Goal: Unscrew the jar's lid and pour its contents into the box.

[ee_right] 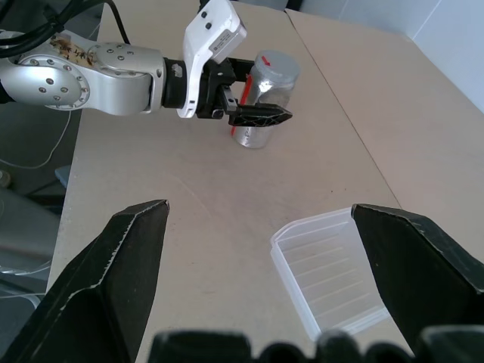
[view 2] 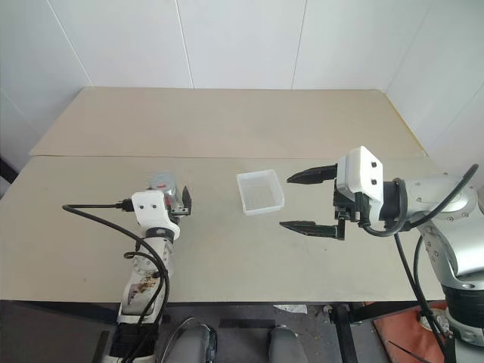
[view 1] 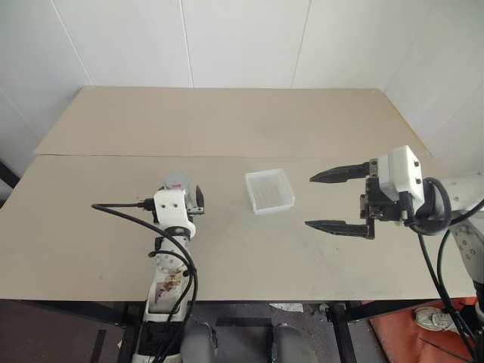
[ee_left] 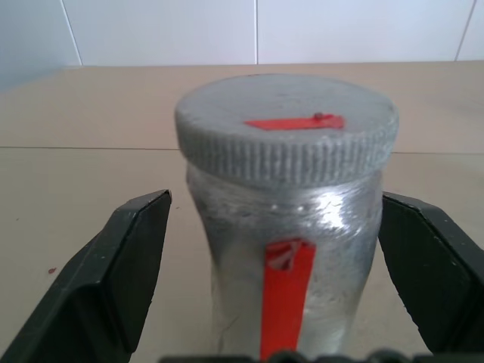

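The left hand (ee_left: 272, 287) is spread wide around the small silvery-grey cylindrical jar (ee_left: 283, 249), fingers clear of its sides. The round grey ribbed lid (ee_left: 287, 136) remains screwed on; unscrewing and pouring are judged outstanding. The right hand (view 1: 336, 203), released, hovers beside the empty translucent white plastic box (view 1: 270, 190), right of the jar on the beige surface (view 1: 227, 249).

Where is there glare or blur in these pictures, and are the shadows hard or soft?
Left wrist view: a bright highlight glares off the jar just under the lid; the near black fingers look soft. Right wrist view: the box and jar are sharp, the near fingers softer. Eye views: even light, faint shadows on the table.
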You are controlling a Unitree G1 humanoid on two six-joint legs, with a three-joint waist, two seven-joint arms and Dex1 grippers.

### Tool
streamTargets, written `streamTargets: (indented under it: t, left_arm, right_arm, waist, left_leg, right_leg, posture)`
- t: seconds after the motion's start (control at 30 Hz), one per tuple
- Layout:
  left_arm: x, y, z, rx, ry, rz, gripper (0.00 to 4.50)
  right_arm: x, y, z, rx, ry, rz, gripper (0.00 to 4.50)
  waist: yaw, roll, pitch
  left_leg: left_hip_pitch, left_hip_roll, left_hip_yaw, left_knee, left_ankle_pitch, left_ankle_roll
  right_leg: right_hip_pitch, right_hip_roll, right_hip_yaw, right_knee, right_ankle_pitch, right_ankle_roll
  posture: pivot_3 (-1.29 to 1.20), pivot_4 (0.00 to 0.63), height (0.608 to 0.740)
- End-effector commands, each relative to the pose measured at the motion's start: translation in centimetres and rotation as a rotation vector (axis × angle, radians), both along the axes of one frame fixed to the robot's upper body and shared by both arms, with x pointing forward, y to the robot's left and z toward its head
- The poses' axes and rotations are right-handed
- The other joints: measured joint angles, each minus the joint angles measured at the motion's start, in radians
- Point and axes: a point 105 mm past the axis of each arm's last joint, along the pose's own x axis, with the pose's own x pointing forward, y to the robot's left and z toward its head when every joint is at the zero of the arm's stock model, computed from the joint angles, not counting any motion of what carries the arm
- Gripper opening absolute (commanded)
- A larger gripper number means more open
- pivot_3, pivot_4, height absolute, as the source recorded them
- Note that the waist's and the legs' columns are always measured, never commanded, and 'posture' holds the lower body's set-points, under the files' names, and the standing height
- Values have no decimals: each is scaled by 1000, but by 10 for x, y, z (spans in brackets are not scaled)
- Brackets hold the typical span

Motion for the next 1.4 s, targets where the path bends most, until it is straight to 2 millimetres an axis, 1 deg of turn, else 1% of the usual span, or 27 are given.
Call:
streamTargets:
  t: [0.03,0.23,0.33,0.5,0.53,0.57,0.67,0.8,0.87,0.93,0.97,1.0,1.03,1.1,1.13,1.17,1.2,1.23,1.3,1.4]
  left_arm:
    - [1,-4,13,20,-61,4,4492]
    - [3,-4,14,26,-67,-11,4492]
    - [4,-6,13,19,-67,-22,3898]
    - [5,-7,15,26,-74,-39,2264]
    - [5,-7,15,26,-74,-40,2002]
    - [5,-6,16,29,-76,-41,1922]
    - [6,1,25,60,-101,-48,1922]
    - [9,17,51,107,-148,-126,1922]
    - [10,24,68,139,-166,-208,1922]
    - [13,32,81,125,-136,-312,1922]
    - [13,34,88,121,-118,-394,1922]
    - [9,34,95,125,-93,-526,1922]
    - [4,34,101,129,-76,-619,1922]
    - [-5,33,104,120,-14,-797,1922]
    - [-11,29,101,117,58,-919,1922]
    - [-19,24,103,141,83,-1034,1922]
    - [-25,21,104,159,97,-1107,1922]
    - [-28,19,104,153,117,-1161,1922]
    - [-28,12,104,149,144,-1248,1922]
    - [-29,2,102,207,127,-1372,1922]
  right_arm:
    - [-7,1,12,1,-56,20,4500]
    - [-8,1,11,5,-55,19,4500]
    - [-9,1,11,11,-53,16,4500]
    - [-10,2,9,20,-49,11,4500]
    - [-10,3,9,21,-49,9,4500]
    - [-10,3,8,22,-49,7,4500]
    - [-10,4,7,31,-49,5,4500]
    - [-11,7,6,50,-50,10,4500]
    - [-10,10,6,66,-54,13,4500]
    - [-8,13,7,89,-58,13,4500]
    - [-5,16,8,104,-61,11,4500]
    - [0,22,9,128,-64,2,4500]
    - [4,26,11,143,-66,-5,4500]
    - [12,35,11,160,-65,-31,4500]
    - [16,41,12,169,-59,-39,4500]
    - [19,49,13,179,-46,-40,4500]
    - [20,54,14,185,-36,-39,4500]
    - [19,60,16,200,-27,-24,4500]
    - [17,76,24,243,-2,5,4500]
    - [20,98,36,293,29,20,4500]
  waist:
    - [1,0,0]
    - [1,0,0]
    - [1,0,0]
    - [1,0,0]
    - [1,0,0]
    - [1,0,0]
    - [1,0,0]
    - [0,0,0]
    - [-1,0,0]
    - [-1,0,0]
    - [-2,0,0]
    - [-7,0,0]
    - [-12,0,0]
    - [-23,0,0]
    - [-24,1,1]
    - [-24,1,1]
    - [-25,1,1]
    - [-25,1,1]
    - [-21,1,1]
    - [-21,1,1]
  left_leg:
    - [0,0,0,0,0,0]
    - [0,0,0,0,0,0]
    - [0,0,0,0,0,0]
    - [0,-1,0,0,0,0]
    - [0,-1,0,0,0,0]
    - [0,-1,0,0,0,0]
    - [0,-1,-1,0,0,0]
    - [0,0,-1,0,0,0]
    - [0,0,-1,0,0,0]
    - [0,0,-1,0,0,0]
    - [0,0,-1,0,0,0]
    - [0,0,-2,0,0,0]
    - [0,0,-1,0,0,0]
    - [0,1,-2,0,0,0]
    - [0,1,-2,0,0,0]
    - [0,1,-2,0,0,0]
    - [-1,1,-2,0,0,0]
    - [-1,1,-2,0,0,0]
    - [-1,1,-2,0,0,0]
    - [-3,1,-3,0,0,0]
  right_leg:
    - [0,0,0,0,0,0]
    - [0,0,0,0,0,0]
    - [0,0,0,0,0,0]
    - [0,0,0,-1,0,1]
    - [0,-1,0,-1,0,1]
    - [0,-1,0,-1,0,1]
    - [0,0,0,-1,1,1]
    - [0,0,-1,-1,1,1]
    - [0,0,-1,-1,1,1]
    - [0,0,-1,-1,1,1]
    - [0,0,-1,-1,1,1]
    - [0,0,-2,0,0,1]
    - [0,0,-2,0,0,1]
    - [0,1,-2,0,0,1]
    - [-1,1,-2,0,0,1]
    - [-1,0,-2,0,0,1]
    - [-1,1,-3,0,0,1]
    - [-1,1,-3,0,0,1]
    - [-1,0,-3,-1,0,1]
    - [-2,0,-4,0,0,1]
  posture:
    - [0,150,740]
    - [0,150,740]
    - [0,150,740]
    - [0,150,740]
    - [0,150,740]
    - [0,150,740]
    - [0,150,740]
    - [0,150,740]
    - [0,150,740]
    - [0,150,740]
    - [0,150,740]
    - [0,150,740]
    - [0,150,740]
    - [0,150,740]
    - [0,150,740]
    - [0,150,740]
    - [0,150,740]
    - [0,150,740]
    - [0,150,740]
    - [0,150,740]
